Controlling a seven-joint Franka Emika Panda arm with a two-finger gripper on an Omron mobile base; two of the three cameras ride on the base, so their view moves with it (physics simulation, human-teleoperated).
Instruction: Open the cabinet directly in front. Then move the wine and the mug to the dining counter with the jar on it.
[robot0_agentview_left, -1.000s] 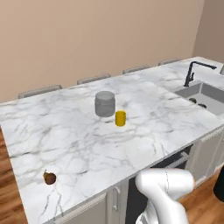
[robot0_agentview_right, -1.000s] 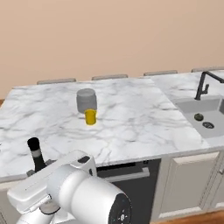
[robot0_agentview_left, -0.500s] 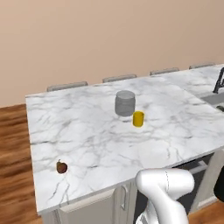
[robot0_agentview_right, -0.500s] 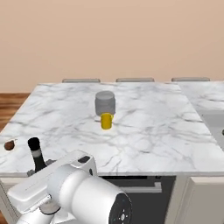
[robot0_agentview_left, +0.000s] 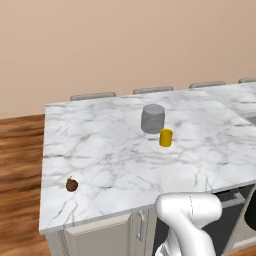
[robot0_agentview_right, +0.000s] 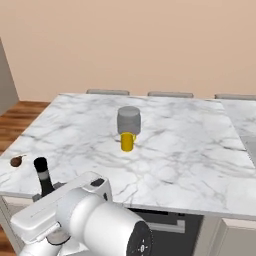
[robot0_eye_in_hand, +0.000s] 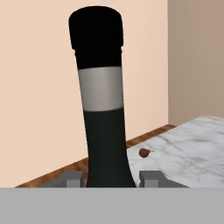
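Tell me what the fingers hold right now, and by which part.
The gripper holds the wine, upright. Its fingers sit on either side of the bottle where the neck widens toward the shoulder.

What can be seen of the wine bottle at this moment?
The wine is a dark, nearly black glass bottle with a slim neck, a black capped top and a pale grey band below it. It stands upright between the gripper fingers, which close on its lower neck. In the right base view its top rises beside the arm, before the dining counter.
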